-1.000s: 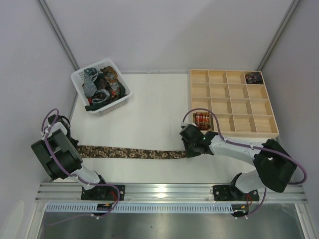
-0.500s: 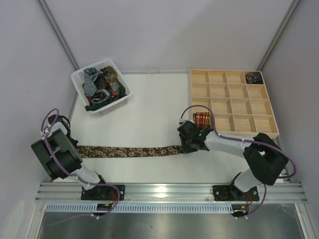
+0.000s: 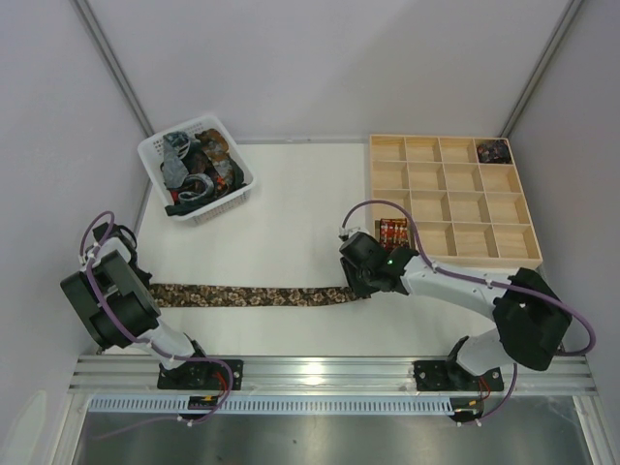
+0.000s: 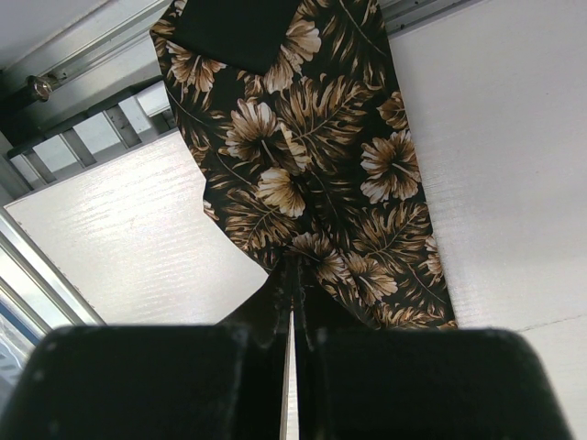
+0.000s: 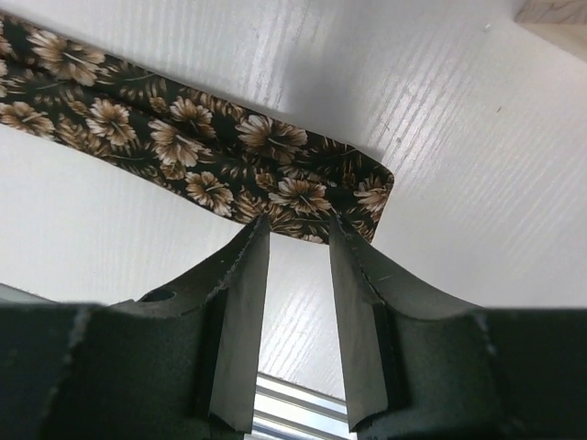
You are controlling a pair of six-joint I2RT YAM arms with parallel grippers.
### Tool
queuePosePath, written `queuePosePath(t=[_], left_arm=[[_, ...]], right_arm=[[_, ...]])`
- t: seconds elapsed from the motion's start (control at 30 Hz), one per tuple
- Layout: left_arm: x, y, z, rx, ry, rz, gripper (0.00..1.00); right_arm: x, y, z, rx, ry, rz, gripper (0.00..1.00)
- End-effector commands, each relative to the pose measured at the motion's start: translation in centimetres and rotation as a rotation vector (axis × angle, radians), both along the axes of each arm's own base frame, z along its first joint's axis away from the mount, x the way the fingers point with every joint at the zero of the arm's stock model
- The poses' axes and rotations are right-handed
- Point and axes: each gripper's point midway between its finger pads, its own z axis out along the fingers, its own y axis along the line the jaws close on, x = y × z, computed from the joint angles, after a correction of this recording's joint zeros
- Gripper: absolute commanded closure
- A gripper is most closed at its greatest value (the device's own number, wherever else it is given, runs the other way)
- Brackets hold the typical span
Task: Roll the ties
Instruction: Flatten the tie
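A dark brown tie [image 3: 252, 295] with tan floral print lies flat along the near part of the table. My left gripper [image 3: 148, 291] is shut on its left end; in the left wrist view the shut gripper [image 4: 293, 275] pinches the tie [image 4: 312, 165] at its edge. My right gripper [image 3: 355, 286] is open at the tie's right end. In the right wrist view the gripper [image 5: 298, 225] has both tips just above the edge of the tie [image 5: 229, 156], whose end looks folded over. Nothing is between the jaws.
A white basket [image 3: 177, 129] with several loose ties [image 3: 194, 170] stands at the back left. A wooden compartment tray [image 3: 455, 189] at the right holds a rolled red tie [image 3: 392, 232] and a rolled dark tie [image 3: 494, 150]. An aluminium rail [image 3: 329, 368] runs along the near edge.
My right gripper has moved left and a little away from the rail, and the tie's right end has shifted left with it. The left arm has not moved.
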Motion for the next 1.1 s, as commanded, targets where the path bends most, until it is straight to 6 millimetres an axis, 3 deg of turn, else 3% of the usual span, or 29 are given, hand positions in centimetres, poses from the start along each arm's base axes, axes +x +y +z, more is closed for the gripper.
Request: queuePosePath(t=[0.0, 0.17, 0.27, 0.37, 0.6, 0.83, 0.93, 1.07], left_arm=[[-0.7, -0.1, -0.6, 0.003, 0.029, -0.012, 0.99], [-0.7, 0.0, -0.9, 0.003, 0.033, -0.016, 0.99], [-0.8, 0.1, -0.9, 0.006, 0.037, -0.018, 0.99], [-0.6, 0.2, -0.8, 0.010, 0.033, -0.019, 1.00], [-0.8, 0.4, -0.9, 0.016, 0.051, -0.025, 0.99], [-0.5, 0.7, -0.9, 0.012, 0.055, -0.038, 0.99], [0.0, 0.1, -0.9, -0.014, 0.021, -0.062, 0.99], [0.4, -0.4, -0.8, -0.025, -0.025, -0.092, 0.99]], right_arm=[[1.1, -0.2, -1.5, -0.015, -0.001, -0.053, 0.62], [3.1, -2.7, -5.2, -0.133, 0.035, -0.215, 0.64], [1.6, -5.2, -6.9, -0.237, 0.087, -0.267, 0.64], [0.4, -6.5, -6.8, -0.233, 0.081, -0.309, 0.66], [-5.2, -9.6, -8.6, -0.247, 0.181, -0.394, 0.64], [-6.2, -8.8, -7.1, -0.166, 0.176, -0.350, 0.62], [-6.4, -7.3, -6.6, -0.130, 0.161, -0.259, 0.61], [-5.1, -4.5, -2.9, -0.100, 0.016, -0.105, 0.55]])
